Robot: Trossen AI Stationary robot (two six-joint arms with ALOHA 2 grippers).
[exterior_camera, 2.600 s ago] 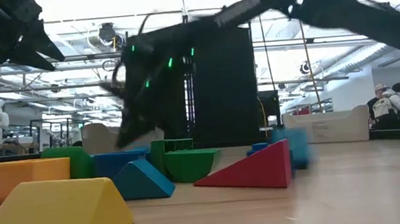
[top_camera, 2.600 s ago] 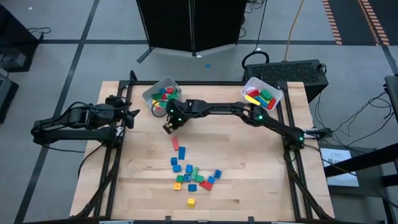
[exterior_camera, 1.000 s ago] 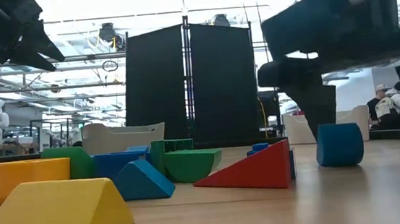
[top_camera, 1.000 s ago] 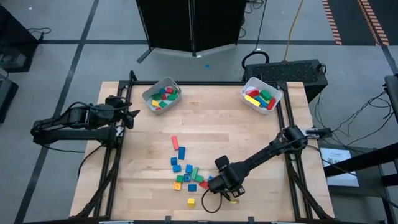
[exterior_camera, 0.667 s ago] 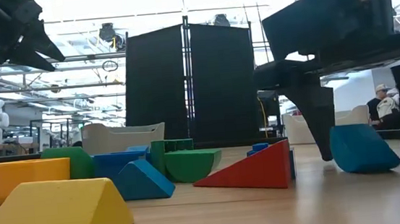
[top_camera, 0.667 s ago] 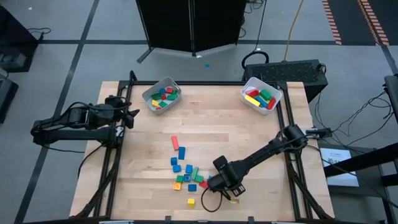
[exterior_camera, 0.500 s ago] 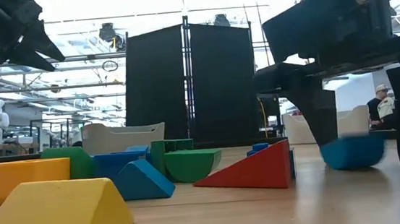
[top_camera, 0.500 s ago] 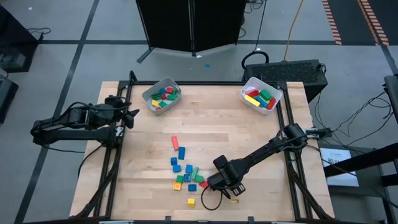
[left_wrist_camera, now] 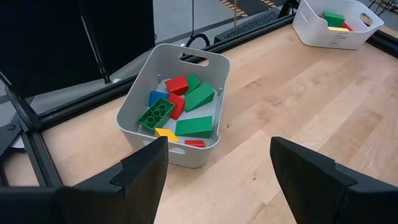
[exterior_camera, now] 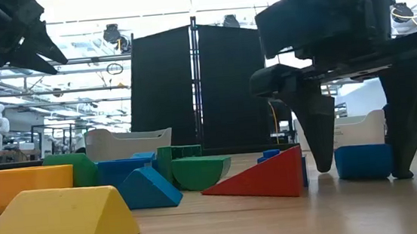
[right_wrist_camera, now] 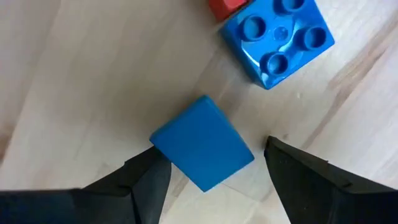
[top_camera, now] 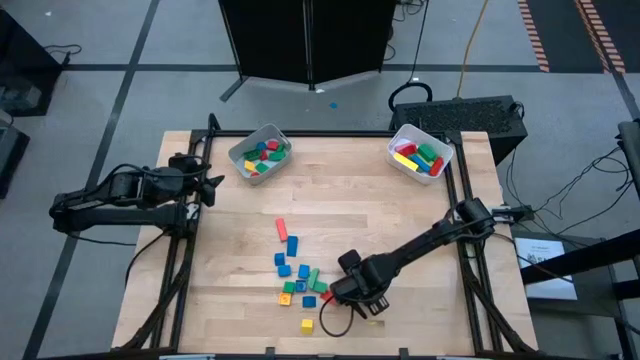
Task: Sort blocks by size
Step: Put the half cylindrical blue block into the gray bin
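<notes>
Blocks lie in a loose pile [top_camera: 300, 280] at the table's near middle. My right gripper [top_camera: 338, 292] stands at the pile's right end, fingers down, around one plain blue block [right_wrist_camera: 202, 149] that sits on the table [exterior_camera: 362, 161]. A blue studded brick [right_wrist_camera: 280, 37] and a red block [right_wrist_camera: 227, 7] lie just beyond it. A red bar [top_camera: 281, 229] and a blue bar [top_camera: 292, 246] lie farther back. My left gripper [top_camera: 208, 186] waits open at the table's far left, facing the left bin [left_wrist_camera: 177, 106]. My right gripper has the blue block between its two part-open fingers, one on each of two opposite sides [exterior_camera: 341, 162]. The fingers come from above and point down. The block rests flat on the table, turned cornerwise between the fingers, one corner [right_wrist_camera: 158, 142] at a finger.
Two white bins hold sorted blocks: one at the far left [top_camera: 262, 153], one at the far right [top_camera: 421, 154]. A yellow cube [top_camera: 307, 324] lies near the front edge. Yellow [exterior_camera: 59, 225] and red [exterior_camera: 263, 176] wedges fill the low view's foreground. Bare wood lies right of the pile.
My right gripper has moved from near the left bin to the pile's right end and its fingers are part open around the blue block. The block tipped and turned between them, and now lies flat on the table.
</notes>
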